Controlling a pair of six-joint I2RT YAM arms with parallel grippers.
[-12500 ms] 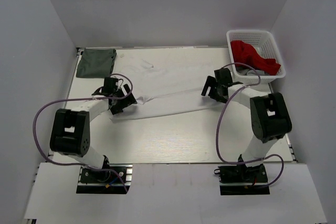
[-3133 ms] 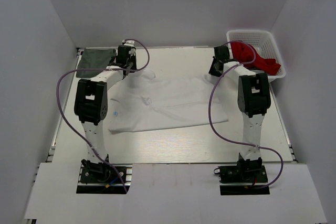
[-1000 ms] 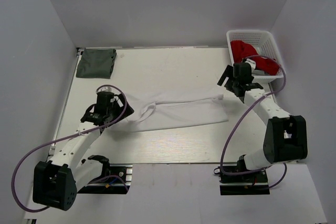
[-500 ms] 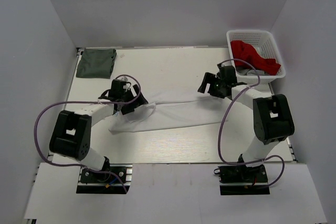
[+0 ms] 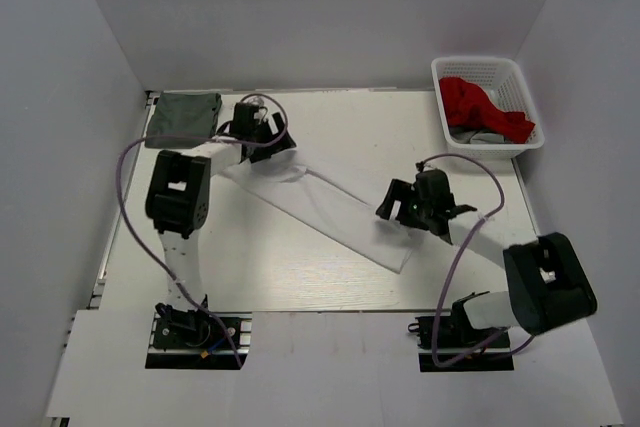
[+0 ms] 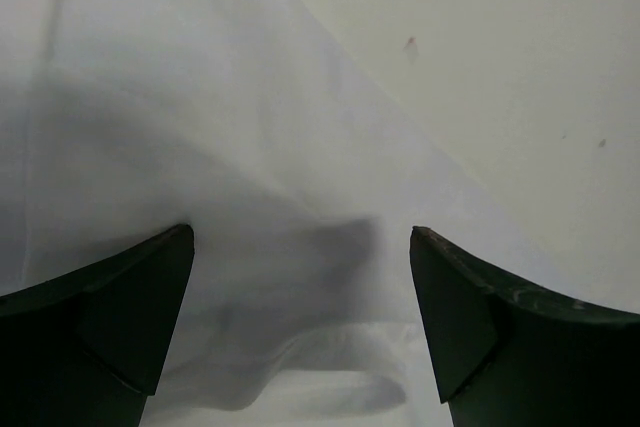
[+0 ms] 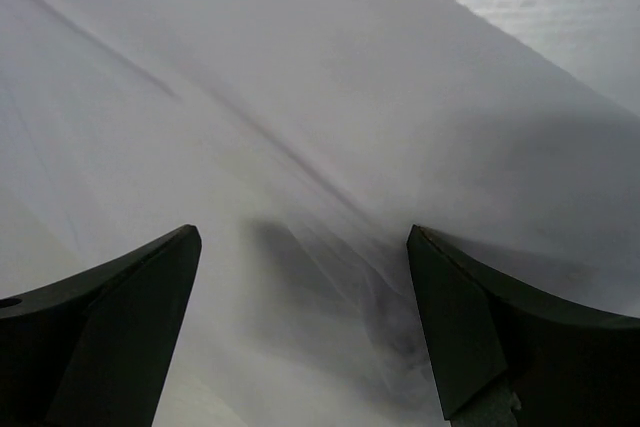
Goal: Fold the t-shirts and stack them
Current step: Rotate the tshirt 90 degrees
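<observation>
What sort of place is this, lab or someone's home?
Probably a lab test cell: plain white walls box in the table, the left arm and right arm are bolted at its near edge, and the props are a white shirt, a grey-green shirt and a basket.

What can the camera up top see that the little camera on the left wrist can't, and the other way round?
Only the top view: the whole white t-shirt lying as a long diagonal strip, the folded dark grey-green t-shirt, the basket holding red cloth, and the right gripper. Only the left wrist view: the left gripper close up, its fingers wide apart, and a tiny reddish speck. Both: white cloth on the pale table.
</observation>
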